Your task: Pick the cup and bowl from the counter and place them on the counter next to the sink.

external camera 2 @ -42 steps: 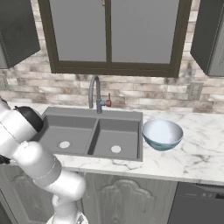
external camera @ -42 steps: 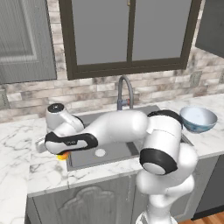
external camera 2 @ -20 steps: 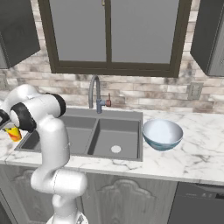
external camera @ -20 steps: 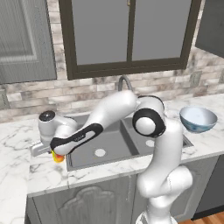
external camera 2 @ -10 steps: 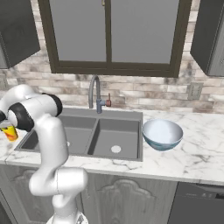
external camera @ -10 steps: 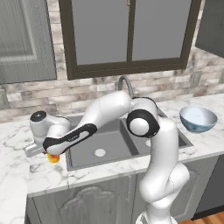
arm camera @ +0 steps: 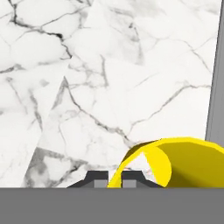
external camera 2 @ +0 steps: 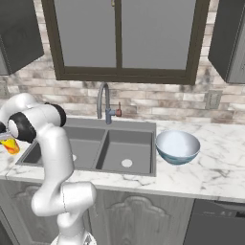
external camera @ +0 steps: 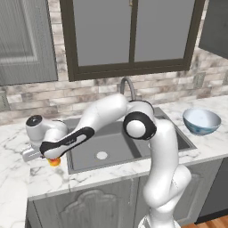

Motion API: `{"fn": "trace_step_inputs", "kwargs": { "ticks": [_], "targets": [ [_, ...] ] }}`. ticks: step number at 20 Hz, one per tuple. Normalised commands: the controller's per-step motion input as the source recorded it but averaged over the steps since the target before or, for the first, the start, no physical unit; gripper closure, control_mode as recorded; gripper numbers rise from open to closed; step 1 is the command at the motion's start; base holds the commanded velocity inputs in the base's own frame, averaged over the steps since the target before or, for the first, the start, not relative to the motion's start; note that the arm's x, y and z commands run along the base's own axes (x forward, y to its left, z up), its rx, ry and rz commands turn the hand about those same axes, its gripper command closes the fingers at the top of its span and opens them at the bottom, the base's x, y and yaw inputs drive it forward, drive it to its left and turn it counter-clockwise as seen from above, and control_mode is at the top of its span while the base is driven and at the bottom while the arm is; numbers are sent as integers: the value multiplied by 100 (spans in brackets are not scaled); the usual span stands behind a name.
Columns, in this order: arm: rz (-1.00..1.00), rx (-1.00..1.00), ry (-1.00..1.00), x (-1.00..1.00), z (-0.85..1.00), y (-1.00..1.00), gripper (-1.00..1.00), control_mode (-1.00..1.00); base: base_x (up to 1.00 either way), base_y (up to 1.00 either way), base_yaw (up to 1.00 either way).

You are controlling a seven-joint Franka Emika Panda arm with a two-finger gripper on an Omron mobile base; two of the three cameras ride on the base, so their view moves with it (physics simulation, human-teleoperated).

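**A:** Hand view first: where does that put your cup [arm camera: 175, 159]?

**B:** At about five o'clock in the frame, its yellow rim curving up from between the fingertips [arm camera: 97, 178], with marble counter [arm camera: 109, 74] spread beneath and the grey edge of the sink [arm camera: 216, 87] running down the three o'clock side.

**A:** So what makes this step go well?

**B:** You're over the counter strip at the sink's nine o'clock side. Once the grip is firm, lift the cup straight up off the marble, keep it upright, and stay clear of the basin edge so it can't tip in.

**A:** And the gripper [external camera: 50, 156] itself?

**B:** Closed narrow, by the look of it pinching the cup's wall at the rim; in the left base view the cup stands on the counter just under the hand.

**A:** The bowl [external camera 2: 177, 147]?

**B:** Sitting on the counter at the sink's three o'clock side, untouched.
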Motion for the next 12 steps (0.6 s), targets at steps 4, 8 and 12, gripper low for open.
{"fn": "trace_step_inputs", "kwargs": {
  "ticks": [4, 8, 12],
  "targets": [
    [0, 0, 0, 0, -1, 0, 100, -100, 0, 0, 0],
    [0, 0, 0, 0, 0, 0, 100, -100, 0, 0, 0],
    [0, 0, 0, 0, 0, 0, -100, -100, 0, 0, 0]
  ]
}}
